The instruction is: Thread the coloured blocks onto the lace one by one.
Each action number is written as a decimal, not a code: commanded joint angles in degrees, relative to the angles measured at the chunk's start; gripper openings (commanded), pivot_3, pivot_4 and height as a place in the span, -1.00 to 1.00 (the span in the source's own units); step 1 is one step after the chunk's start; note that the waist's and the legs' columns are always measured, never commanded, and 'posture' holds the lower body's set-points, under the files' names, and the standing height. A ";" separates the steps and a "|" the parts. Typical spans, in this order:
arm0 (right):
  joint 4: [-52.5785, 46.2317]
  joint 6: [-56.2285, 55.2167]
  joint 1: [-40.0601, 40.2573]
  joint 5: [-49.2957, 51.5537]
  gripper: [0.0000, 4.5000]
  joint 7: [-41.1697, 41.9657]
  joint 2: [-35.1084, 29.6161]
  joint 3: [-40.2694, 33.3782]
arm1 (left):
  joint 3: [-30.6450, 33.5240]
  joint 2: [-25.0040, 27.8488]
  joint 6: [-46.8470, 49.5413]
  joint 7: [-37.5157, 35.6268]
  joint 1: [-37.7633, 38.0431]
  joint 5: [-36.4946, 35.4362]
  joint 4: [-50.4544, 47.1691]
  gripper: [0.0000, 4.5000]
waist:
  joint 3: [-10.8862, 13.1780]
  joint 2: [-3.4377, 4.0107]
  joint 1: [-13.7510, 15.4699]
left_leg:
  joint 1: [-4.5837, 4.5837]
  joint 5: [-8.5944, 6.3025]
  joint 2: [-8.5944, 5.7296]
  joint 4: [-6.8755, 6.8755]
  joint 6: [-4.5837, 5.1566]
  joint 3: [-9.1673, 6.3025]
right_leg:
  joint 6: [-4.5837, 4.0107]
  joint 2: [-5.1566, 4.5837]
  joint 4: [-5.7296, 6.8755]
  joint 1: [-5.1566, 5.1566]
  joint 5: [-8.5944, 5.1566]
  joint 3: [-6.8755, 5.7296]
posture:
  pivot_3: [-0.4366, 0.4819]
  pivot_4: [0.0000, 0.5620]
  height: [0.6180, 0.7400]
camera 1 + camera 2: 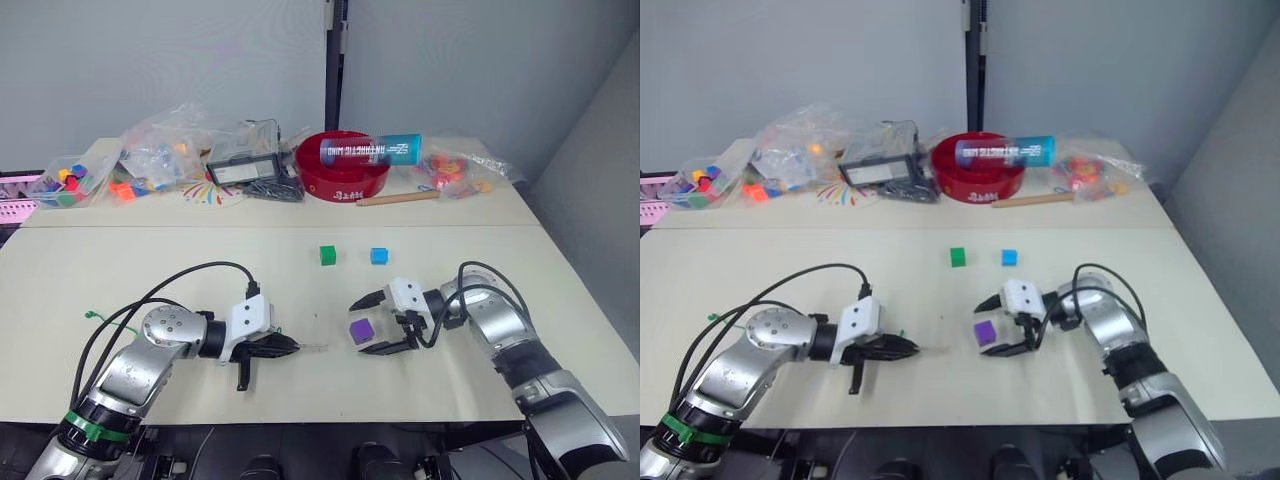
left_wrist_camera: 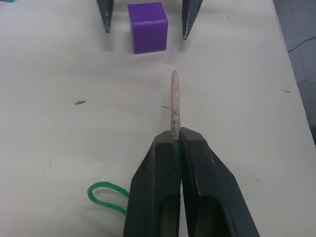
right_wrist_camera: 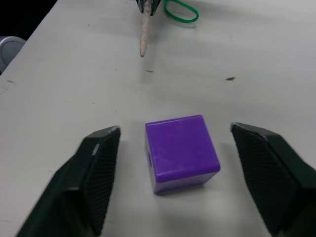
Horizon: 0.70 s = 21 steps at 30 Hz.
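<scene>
Head views: the left gripper (image 1: pixel 283 347) lies low on the bench (image 1: pixel 150 270), pinching the lace (image 2: pixel 174 103) with its pale tip aimed at the purple block (image 1: pixel 361 332). The right gripper (image 1: pixel 378 323) is spread around that block without touching it. A dark green block (image 1: pixel 327 255) and a blue block (image 1: pixel 378 256) sit well apart, further back.

Left wrist view: the fingers (image 2: pixel 207 182) are pressed together on the lace, stiff tip projecting straight toward the block.

Right wrist view: the block's hole faces one finger (image 3: pixel 94 168), not the tip. Judgement: grasp the block by its plain faces, then turn it so the hole meets the tip.
</scene>
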 commanded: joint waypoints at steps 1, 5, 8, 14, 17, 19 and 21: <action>0.87 -1.97 -0.92 0.03 0.15 0.78 0.21 -1.63 | 1.38 0.71 1.03 0.54 -0.33 -1.39 -2.89 -1.00 | 0.00 0.00 0.01 | 0.01 0.00 0.00 0.00 0.00 0.00 | 0.00 0.00 0.01 0.00 0.00 0.00 | -0.05 -0.47 1.00; 1.85 -2.50 -0.75 -0.30 -0.44 0.47 0.37 -1.79 | 1.25 0.99 1.63 0.87 -0.57 -1.79 -3.37 -1.00 | 0.00 0.00 -0.02 | 0.02 0.00 0.00 0.00 0.00 0.00 | 0.00 0.00 0.03 0.00 0.00 0.00 | -0.05 -0.47 1.00; 0.75 -1.18 0.68 -0.57 -0.49 -1.43 0.51 -2.10 | 1.04 0.95 2.06 1.08 -1.07 -1.92 -3.59 -1.00 | 0.00 0.00 -0.01 | 0.03 0.00 0.00 0.00 0.00 0.00 | -0.01 0.00 0.05 0.01 0.00 0.00 | -0.05 -0.47 1.00; -11.34 7.37 7.60 0.28 -0.49 -5.27 0.26 -1.99 | -1.75 0.87 2.09 4.46 -3.19 3.33 -2.13 -1.00 | -0.01 0.02 -0.02 | 0.05 0.00 -0.01 0.00 0.00 -0.01 | -0.01 0.01 0.13 0.01 0.00 0.02 | -0.05 -0.47 1.00; -16.09 11.23 10.07 0.28 -0.49 -7.06 0.05 -2.18 | -2.80 -0.20 2.73 5.38 -4.09 3.83 -2.12 -1.00 | -0.01 0.01 -0.14 | 0.07 0.00 -0.01 0.00 0.00 -0.01 | 0.00 0.02 0.18 0.01 0.00 0.02 | -0.05 -0.47 1.00; -18.85 13.59 11.33 0.26 -0.49 -8.17 0.03 -2.18 | -3.53 -0.60 3.38 5.59 -4.36 3.95 -2.89 -1.00 | -0.01 0.01 -0.13 | 0.07 0.00 0.00 0.00 0.00 -0.01 | 0.00 0.02 0.18 0.01 0.00 0.01 | -0.05 -0.47 1.00; -21.20 15.43 12.37 0.05 -0.49 -9.38 0.24 -1.94 | -4.08 -0.63 3.79 5.60 -4.27 4.02 -3.49 -1.00 | -0.01 0.01 -0.12 | 0.07 0.00 -0.01 0.00 0.00 -0.01 | 0.00 0.02 0.17 0.00 0.00 0.02 | -0.05 -0.47 1.00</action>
